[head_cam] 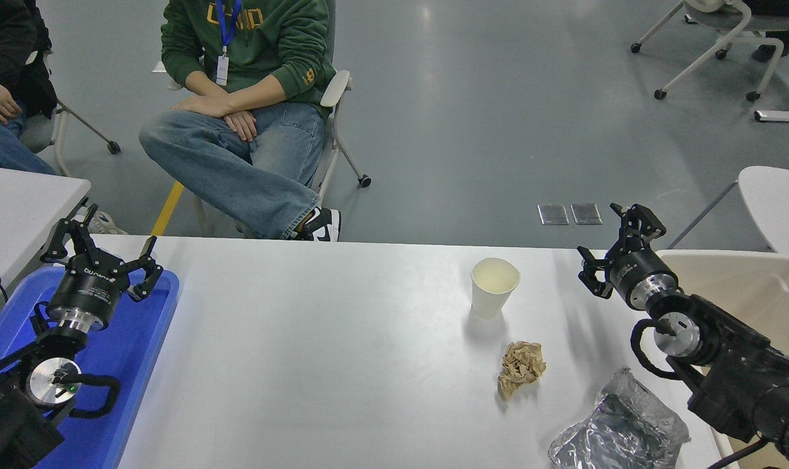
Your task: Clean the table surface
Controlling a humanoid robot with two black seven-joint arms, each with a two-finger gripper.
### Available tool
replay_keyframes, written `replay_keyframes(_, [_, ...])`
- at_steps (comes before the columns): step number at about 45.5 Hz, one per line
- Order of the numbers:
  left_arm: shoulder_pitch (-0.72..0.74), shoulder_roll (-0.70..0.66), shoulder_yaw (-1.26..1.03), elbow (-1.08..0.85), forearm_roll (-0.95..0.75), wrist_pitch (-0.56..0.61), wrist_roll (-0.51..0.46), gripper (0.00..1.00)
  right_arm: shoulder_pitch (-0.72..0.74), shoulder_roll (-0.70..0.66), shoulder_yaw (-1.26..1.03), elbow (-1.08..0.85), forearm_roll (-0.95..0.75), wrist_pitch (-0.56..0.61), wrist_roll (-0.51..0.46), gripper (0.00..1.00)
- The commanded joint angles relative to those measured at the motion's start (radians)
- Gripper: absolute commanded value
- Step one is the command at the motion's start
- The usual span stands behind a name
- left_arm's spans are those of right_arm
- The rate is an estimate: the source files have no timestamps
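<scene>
Nearest me, the silver foil bag [619, 430] crowds the table surface [316, 352] at near right, so I'd swing my wide-open, empty right gripper [612, 251] back, descending squarely; left gripper [101, 251] parked, splayed.

A cup [495, 286] is set upright on the worktop [316, 352], right of centre. Nearer the camera, a crumpled paper ball [521, 368] is found, and nearer still, to the right, a crumpled foil bag [619, 430] at the front edge. A tray [134, 352] is placed at the left end, a bin [746, 280] beside the right end.
</scene>
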Motion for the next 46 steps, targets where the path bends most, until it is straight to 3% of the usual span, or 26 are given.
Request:
replay_keyframes(1, [0.0,0.0,-0.001,0.0,0.0,0.0,0.0,1.0,-0.022,0.006,0.001,0.0,0.0,0.0,0.012,0.98])
replay_keyframes(46, [0.0,0.0,-0.001,0.0,0.0,0.0,0.0,1.0,0.005,0.005,-0.019,-0.005,-0.002,-0.003,0.01,0.98])
